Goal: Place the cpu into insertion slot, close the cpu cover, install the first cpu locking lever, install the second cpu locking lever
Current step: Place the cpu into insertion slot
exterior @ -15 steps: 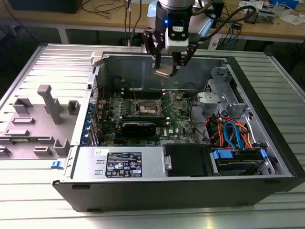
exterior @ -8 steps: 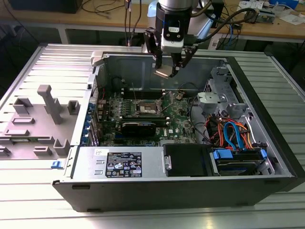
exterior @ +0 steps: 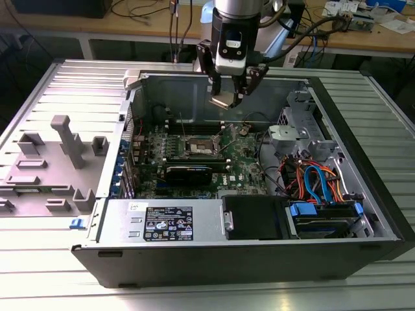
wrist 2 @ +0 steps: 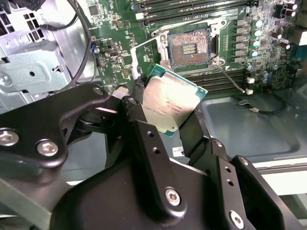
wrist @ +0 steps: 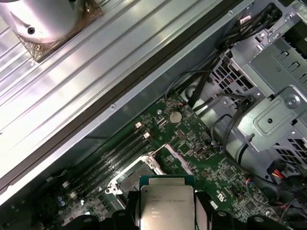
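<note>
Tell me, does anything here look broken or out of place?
Nothing looks broken or spilled. The cpu is clamped in the gripper above the board, and the insertion slot lies open and bare.

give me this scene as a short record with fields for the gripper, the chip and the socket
gripper: shut on the chip, above the open computer case
chip: held by two opposite edges, grey metal top showing, clear of the circuit board
socket: uncovered, empty, dark centre showing
stage: chip not yet in the socket
</note>
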Available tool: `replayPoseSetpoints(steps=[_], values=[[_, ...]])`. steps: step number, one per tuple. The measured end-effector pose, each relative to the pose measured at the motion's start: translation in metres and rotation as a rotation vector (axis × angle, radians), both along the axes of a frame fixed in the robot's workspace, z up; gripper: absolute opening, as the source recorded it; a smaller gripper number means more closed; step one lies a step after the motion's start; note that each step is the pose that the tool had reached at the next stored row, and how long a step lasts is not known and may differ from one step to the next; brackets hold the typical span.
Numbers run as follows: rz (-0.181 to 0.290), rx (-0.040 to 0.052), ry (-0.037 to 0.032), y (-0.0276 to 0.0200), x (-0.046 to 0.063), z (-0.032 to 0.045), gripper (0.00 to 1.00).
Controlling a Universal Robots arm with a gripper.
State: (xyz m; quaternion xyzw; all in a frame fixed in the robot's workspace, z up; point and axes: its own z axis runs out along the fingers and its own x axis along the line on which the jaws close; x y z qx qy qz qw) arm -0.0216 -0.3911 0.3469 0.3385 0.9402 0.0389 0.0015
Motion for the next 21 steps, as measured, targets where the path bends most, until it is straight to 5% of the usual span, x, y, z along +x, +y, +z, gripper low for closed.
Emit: replayPoseSetpoints(steps=[7,21], values=[[-0.049,-0.0014,0.0006,-0.0001,0.0000,-0.0026,0.54],[-0.053,-0.0012,0.0004,0.0000,0.0000,-0.0028,0.54]])
